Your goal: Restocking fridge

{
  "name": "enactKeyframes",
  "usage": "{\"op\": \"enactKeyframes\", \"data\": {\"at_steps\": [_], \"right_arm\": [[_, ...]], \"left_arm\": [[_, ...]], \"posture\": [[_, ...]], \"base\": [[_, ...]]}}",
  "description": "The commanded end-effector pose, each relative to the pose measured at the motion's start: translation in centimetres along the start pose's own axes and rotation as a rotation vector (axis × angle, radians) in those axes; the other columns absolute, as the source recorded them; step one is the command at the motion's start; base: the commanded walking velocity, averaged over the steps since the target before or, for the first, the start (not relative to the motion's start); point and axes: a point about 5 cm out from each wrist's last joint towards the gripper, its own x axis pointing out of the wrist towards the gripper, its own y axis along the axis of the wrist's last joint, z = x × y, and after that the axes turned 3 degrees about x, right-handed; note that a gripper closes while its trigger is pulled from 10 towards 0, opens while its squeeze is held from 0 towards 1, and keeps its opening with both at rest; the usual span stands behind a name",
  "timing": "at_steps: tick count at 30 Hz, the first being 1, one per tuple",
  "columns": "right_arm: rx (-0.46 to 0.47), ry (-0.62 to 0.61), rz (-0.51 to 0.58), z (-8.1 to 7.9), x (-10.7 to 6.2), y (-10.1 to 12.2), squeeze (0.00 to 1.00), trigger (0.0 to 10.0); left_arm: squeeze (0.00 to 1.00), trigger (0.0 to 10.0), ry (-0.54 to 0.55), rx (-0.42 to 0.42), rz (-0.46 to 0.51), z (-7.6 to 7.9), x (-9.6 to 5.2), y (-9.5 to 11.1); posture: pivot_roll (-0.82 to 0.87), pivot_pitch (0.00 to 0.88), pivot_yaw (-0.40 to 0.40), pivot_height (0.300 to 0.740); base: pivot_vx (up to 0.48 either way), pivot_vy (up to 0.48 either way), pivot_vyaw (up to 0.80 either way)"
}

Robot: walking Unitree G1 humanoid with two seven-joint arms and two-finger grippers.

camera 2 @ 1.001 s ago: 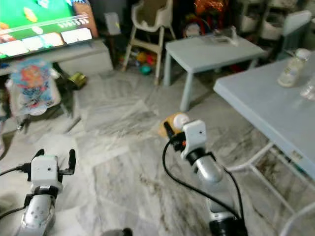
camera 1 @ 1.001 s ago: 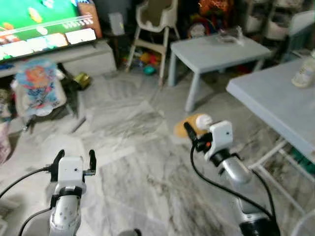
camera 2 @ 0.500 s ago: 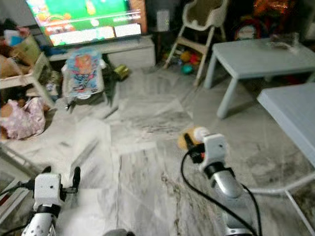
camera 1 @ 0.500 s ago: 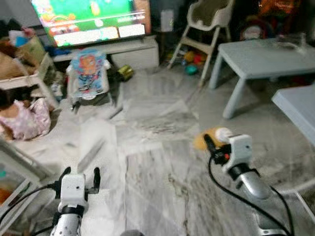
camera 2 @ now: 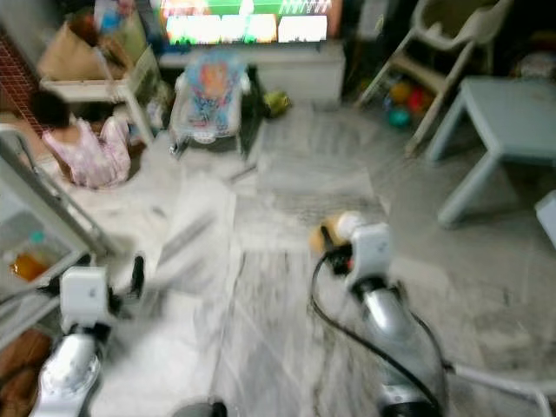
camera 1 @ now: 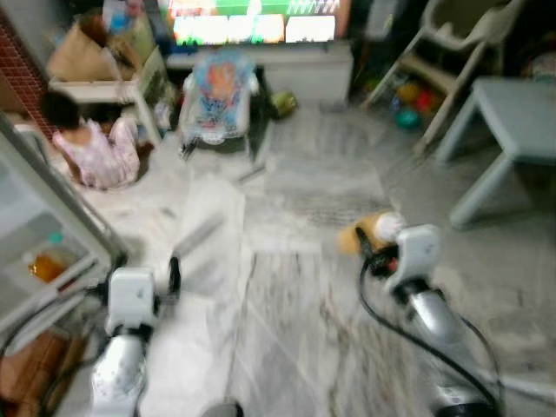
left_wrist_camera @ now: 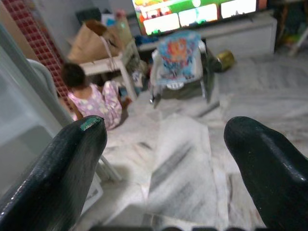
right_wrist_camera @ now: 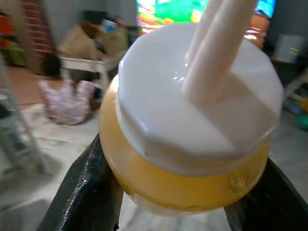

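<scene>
My right gripper (camera 1: 375, 236) is shut on a yellow bottle (camera 1: 367, 231) with a white cap, held out over the marble floor. In the right wrist view the bottle (right_wrist_camera: 192, 144) sits between the two black fingers (right_wrist_camera: 86, 192), cap facing the camera. Low on the left, my left gripper (camera 1: 139, 272) is open and holds nothing; its fingertips (left_wrist_camera: 86, 130) stand wide apart. An open fridge (camera 1: 35, 230) shows at the far left, with white shelves and an orange item (camera 1: 43, 265) inside. The views are blurred.
A person (camera 1: 91, 148) in pink sits on the floor near the fridge. Behind are a baby bouncer (camera 1: 217, 82), a TV stand (camera 1: 287, 69), a paper bag (camera 1: 82, 52), a high chair (camera 1: 452, 39) and a grey-blue table (camera 1: 512, 113) at the right.
The camera has swung left: the fridge and the seated person have come into view, and the tables have slid off to the right. Both grippers hold the same posture.
</scene>
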Motion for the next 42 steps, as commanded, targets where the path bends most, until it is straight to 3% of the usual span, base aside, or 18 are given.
{"op": "enactKeyframes", "data": {"at_steps": [1, 6, 7, 9, 10, 12, 14, 16, 19, 26, 34, 42], "right_arm": [[-0.007, -0.057, 0.004, 1.1, -0.1, -0.1, 0.00, 10.0], [-0.022, -0.052, 0.060, 0.8, -0.1, 2.1, 0.00, 10.0], [-0.014, -0.044, 0.076, 0.7, 0.1, 2.6, 0.00, 10.0], [-0.004, -0.037, 0.087, 0.6, 0.2, 2.9, 0.00, 10.0], [-0.043, -0.033, 0.058, 0.7, 0.2, 1.9, 0.00, 10.0], [0.003, -0.056, 0.031, 0.8, 0.2, 1.4, 0.00, 10.0], [-0.035, 0.058, 0.052, -0.3, 0.4, 2.0, 0.00, 10.0], [-0.051, 0.088, 0.047, -0.5, 0.8, 1.8, 0.00, 10.0], [0.002, 0.058, 0.032, -0.3, 2.0, 1.9, 0.00, 10.0], [-0.002, 0.160, 0.034, -1.6, 3.9, 2.5, 0.00, 10.0], [-0.015, 0.194, 0.066, -2.4, 3.9, 2.5, 0.00, 10.0], [-0.008, 0.087, 0.064, -0.6, 2.8, 2.0, 0.00, 10.0]], "left_arm": [[0.00, 10.0, -0.019, 0.001, -0.024, 0.4, -0.2, -0.3], [0.00, 10.0, -0.089, 0.002, 0.035, 0.2, 0.2, 2.4], [0.00, 10.0, -0.092, -0.003, 0.048, 0.1, 0.6, 2.8], [0.00, 10.0, -0.093, -0.007, 0.058, 0.0, 0.9, 3.1], [0.00, 10.0, -0.070, 0.033, 0.050, -0.3, 1.4, 2.4], [0.00, 10.0, 0.019, -0.008, 0.019, -1.3, 1.7, 2.0], [0.00, 10.0, 0.023, 0.006, 0.044, -1.5, 1.9, 2.8], [0.00, 10.0, 0.054, 0.015, 0.047, -1.8, 1.8, 2.6], [0.00, 10.0, 0.096, -0.003, 0.029, -1.8, 1.4, 2.5], [0.00, 10.0, 0.136, -0.016, 0.036, -1.1, 0.5, 2.5], [0.00, 10.0, 0.169, -0.005, 0.006, -1.7, -0.7, 2.1], [0.00, 10.0, 0.146, -0.007, -0.011, -1.7, -1.1, 1.9]], "posture": [[-0.08, 0.095, 0.072, 0.740], [-0.09, 0.087, 0.087, 0.740], [-0.08, 0.136, 0.089, 0.740], [-0.08, 0.136, 0.089, 0.740], [-0.07, 0.128, 0.054, 0.740], [-0.05, 0.146, 0.042, 0.740], [-0.02, 0.114, 0.002, 0.740], [-0.01, 0.115, -0.009, 0.740], [0.02, 0.091, -0.052, 0.740], [0.08, 0.085, -0.124, 0.740], [0.07, 0.095, -0.082, 0.740], [0.02, 0.111, -0.022, 0.740]], "base": [[0.000, 0.000, 0.70], [0.000, 0.000, 0.70], [0.000, 0.000, 0.70], [0.000, 0.000, 0.70], [0.000, 0.000, 0.70], [0.000, 0.000, 0.70], [0.000, 0.000, 0.70], [0.000, 0.000, 0.68], [0.000, 0.000, 0.39], [0.000, 0.000, 0.00], [0.000, 0.000, 0.31], [0.000, 0.000, 0.75]]}}
